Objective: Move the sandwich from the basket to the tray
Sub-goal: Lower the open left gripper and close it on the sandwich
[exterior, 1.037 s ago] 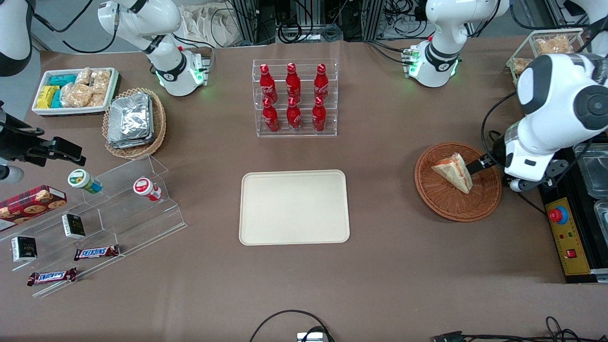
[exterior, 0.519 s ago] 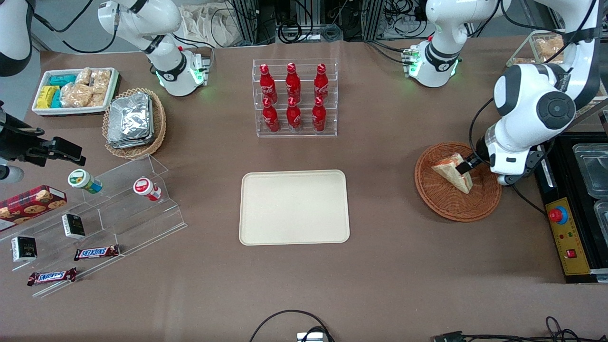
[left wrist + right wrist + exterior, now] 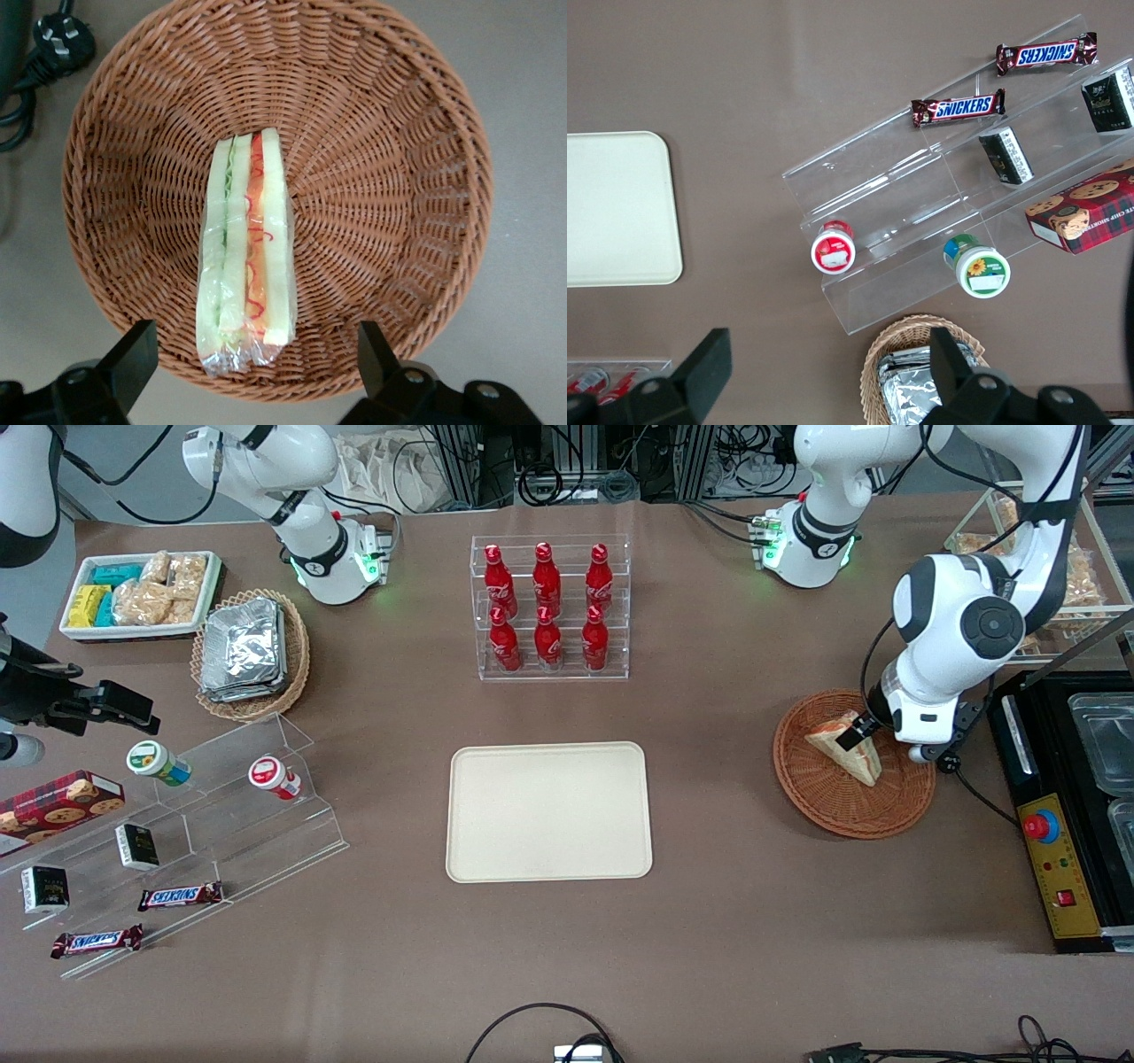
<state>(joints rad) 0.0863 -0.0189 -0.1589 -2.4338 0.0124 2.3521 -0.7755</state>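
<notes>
Counts first: one sandwich (image 3: 846, 747), one reddish-brown wicker basket (image 3: 819, 804), one cream tray (image 3: 548, 811), six red bottles (image 3: 547, 607) in a clear rack, two Snickers bars (image 3: 180, 895) on the clear stepped shelf (image 3: 230, 815), two small round tubs (image 3: 159, 763) on the same shelf

Sandwich is a triangular wedge of pale bread under clear wrap. It lies in the basket, toward the working arm's end of the counter (image 3: 709, 957), well apart from the tray, which sits at the counter's middle with nothing on it

Wrist view looks straight down on the sandwich's (image 3: 246, 266) cut edge: pale bread slices with a green layer and a red-orange layer between them, wrap bunched at one end. Basket (image 3: 399, 159) weave fills most of that view. Front view shows only the sandwich's broad bread face and a reddish strip along its edge

End effector (image 3: 855, 733) hovers over the sandwich in the basket. From the front only one dark finger shows, over the sandwich's upper part. Wrist view shows both fingers (image 3: 128, 359) spread wide, one on each side of the wedge's end, neither touching it

Right wrist view adds the shelf goods from above: a cookie box (image 3: 1081, 205) and two dark cartons (image 3: 1007, 155), plus a corner of the tray (image 3: 620, 212)
</notes>
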